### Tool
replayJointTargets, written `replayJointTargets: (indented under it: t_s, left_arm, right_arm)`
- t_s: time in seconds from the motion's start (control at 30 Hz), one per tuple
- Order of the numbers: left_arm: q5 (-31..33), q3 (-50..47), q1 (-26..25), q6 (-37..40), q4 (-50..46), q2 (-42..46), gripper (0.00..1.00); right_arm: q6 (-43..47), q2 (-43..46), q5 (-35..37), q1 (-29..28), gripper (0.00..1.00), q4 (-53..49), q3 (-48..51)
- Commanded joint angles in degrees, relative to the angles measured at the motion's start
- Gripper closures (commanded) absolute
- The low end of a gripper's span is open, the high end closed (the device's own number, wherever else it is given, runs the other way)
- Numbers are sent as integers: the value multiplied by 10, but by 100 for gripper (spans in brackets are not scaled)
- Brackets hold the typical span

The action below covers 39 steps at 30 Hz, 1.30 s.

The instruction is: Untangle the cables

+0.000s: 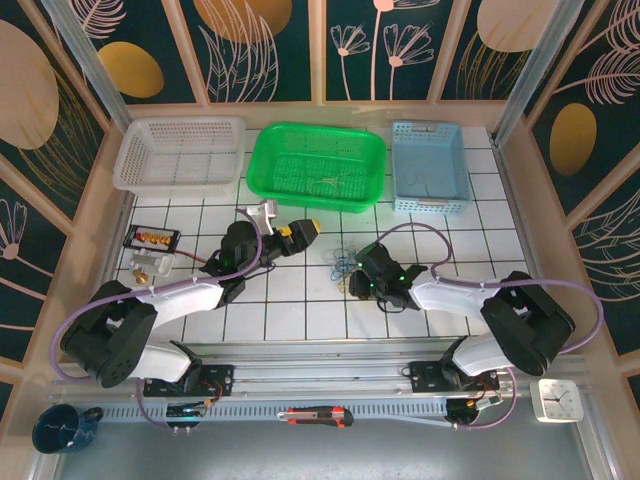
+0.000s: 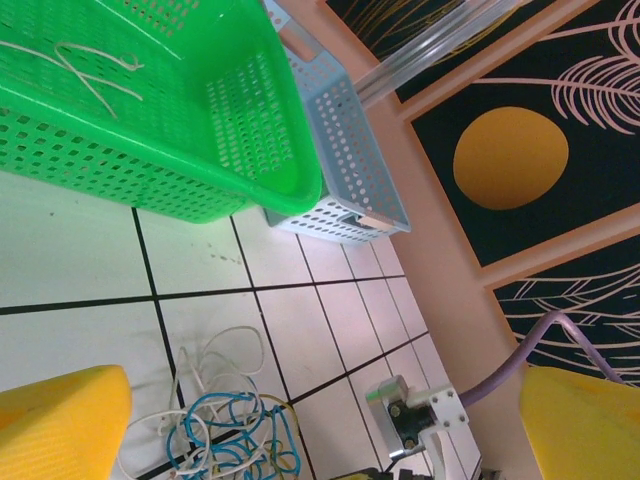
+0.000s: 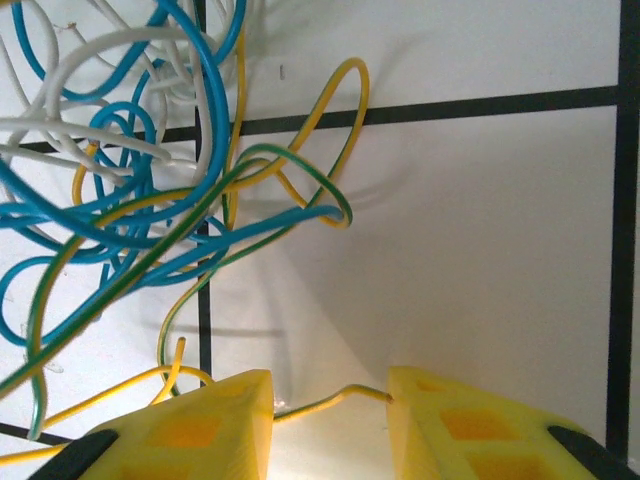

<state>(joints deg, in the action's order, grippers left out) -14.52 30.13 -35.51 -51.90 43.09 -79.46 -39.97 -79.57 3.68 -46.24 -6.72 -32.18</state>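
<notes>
The cables [image 1: 345, 262] lie as one tangle of blue, yellow-green and pale grey loops on the tiled table, between my two grippers. In the left wrist view the cables [image 2: 215, 430] sit low between the wide-apart yellow fingers of my left gripper [image 2: 320, 430], which is open and empty above the table. My left gripper [image 1: 303, 232] is just left of the tangle. My right gripper [image 1: 358, 281] is at the tangle's near right side. Its wrist view shows the cables [image 3: 150, 190] ahead, and one yellow-green wire end lies loose across the gap of my right gripper [image 3: 330, 400], whose jaws stand apart.
Behind the tangle stand a white basket [image 1: 180, 122], a green basket [image 1: 315, 130] holding a pale wire [image 1: 330, 180], and a blue basket [image 1: 400, 170]. A black connector box [image 1: 150, 238] sits at the left. A box cutter [image 1: 315, 415], clock [image 1: 557, 400] and mug [image 1: 65, 428] lie by the near rail.
</notes>
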Motion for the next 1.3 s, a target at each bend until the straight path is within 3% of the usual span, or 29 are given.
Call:
replayJointTargets:
  t_s: [0.0, 0.5, 0.63, 0.77, 0.83, 1.27]
  left_arm:
    - [-7, -7, 4, -1, 27, -6, 1]
    - [-5, -10, 4, -4, 31, -6, 1]
    - [-6, -11, 4, -5, 33, -6, 1]
    - [-6, -10, 4, -3, 32, -6, 1]
    - [-7, -10, 4, -2, 30, -7, 1]
    - [-14, 10, 4, 31, -5, 8, 1]
  right_arm:
    - [-4, 7, 29, -4, 65, -18, -9]
    - [-34, -53, 59, -6, 75, 5, -29]
    - [-37, -67, 71, -10, 81, 1, -38]
    - [-39, -65, 76, -15, 94, -7, -45]
    - [-38, -55, 81, -15, 100, -15, -49]
    - [3, 132, 131, -12, 100, -111, -115]
